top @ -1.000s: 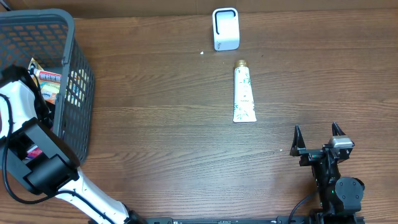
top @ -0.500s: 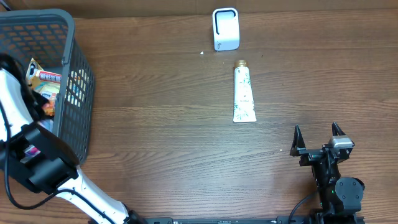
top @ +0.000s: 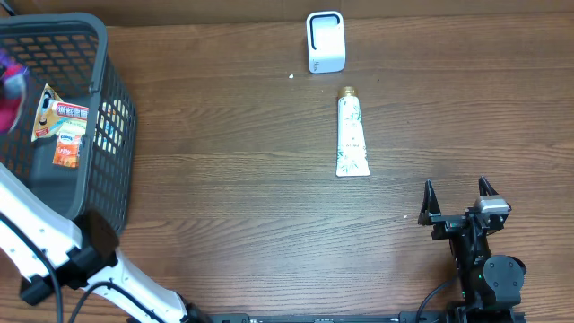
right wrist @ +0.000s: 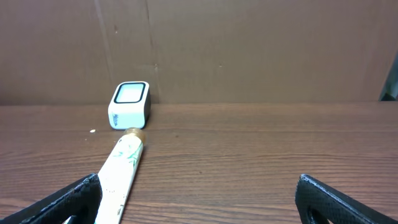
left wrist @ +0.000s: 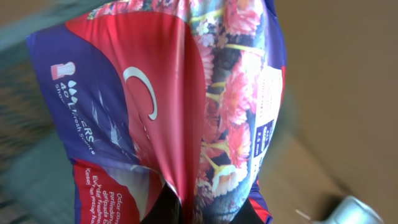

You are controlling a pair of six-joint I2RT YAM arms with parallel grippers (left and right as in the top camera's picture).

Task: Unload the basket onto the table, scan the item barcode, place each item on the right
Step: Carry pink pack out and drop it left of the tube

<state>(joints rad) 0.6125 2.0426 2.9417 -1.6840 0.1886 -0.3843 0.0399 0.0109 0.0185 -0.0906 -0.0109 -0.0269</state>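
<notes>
Overhead: grey basket (top: 97, 54) at the far left with an orange packet (top: 61, 126) inside; the pack (top: 9, 85) shows only as a purple-pink smear at the frame edge above the basket. White left arm (top: 36, 242) runs along the bottom left. White scanner (top: 325, 41) stands at the top centre of the table (top: 224, 197), with a tube (top: 352, 135) lying just below it, cap toward the scanner. Right gripper (top: 457, 193) sits at the lower right, well apart from both, fingers spread. Left wrist: left gripper (left wrist: 205, 211) is pinched on the pack's (left wrist: 168, 106) bottom edge; the red, purple and flower-printed pack fills the view, background blurred. Right wrist: right gripper (right wrist: 199, 205) has its fingers (right wrist: 68, 199) wide apart and holds nothing; the tube (right wrist: 121, 168) and scanner (right wrist: 129, 104) lie ahead on the left.
</notes>
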